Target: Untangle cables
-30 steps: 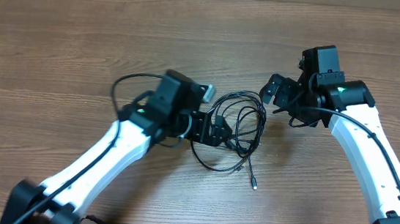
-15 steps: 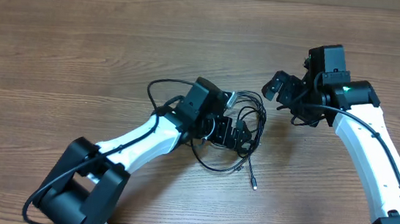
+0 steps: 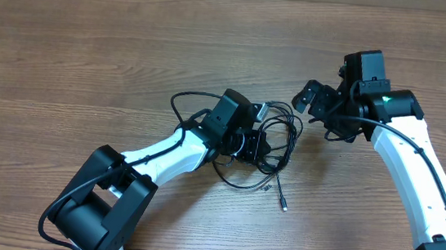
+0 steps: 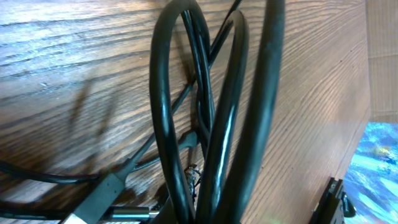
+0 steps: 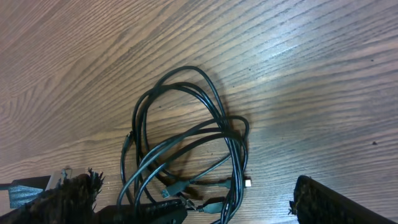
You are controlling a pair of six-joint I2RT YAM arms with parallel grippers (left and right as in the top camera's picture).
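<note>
A: Where are the cables (image 3: 277,145) lying?
B: At the centre of the surface (image 3: 89,63). They are looping from lower left to upper right, and one plug end (image 3: 283,205) is pointing toward the lower right.
A: And the pincers?
B: The left pincer (image 3: 258,151) is clenching the cables. The right pincer (image 3: 307,99) is hanging released.

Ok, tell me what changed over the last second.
The left gripper pushed rightwards into the cables and closed, apparently on some strands; its arm swung in behind it. The tangle lies about where it was on the table. The right gripper stays open beside the tangle, barely moved.
</note>
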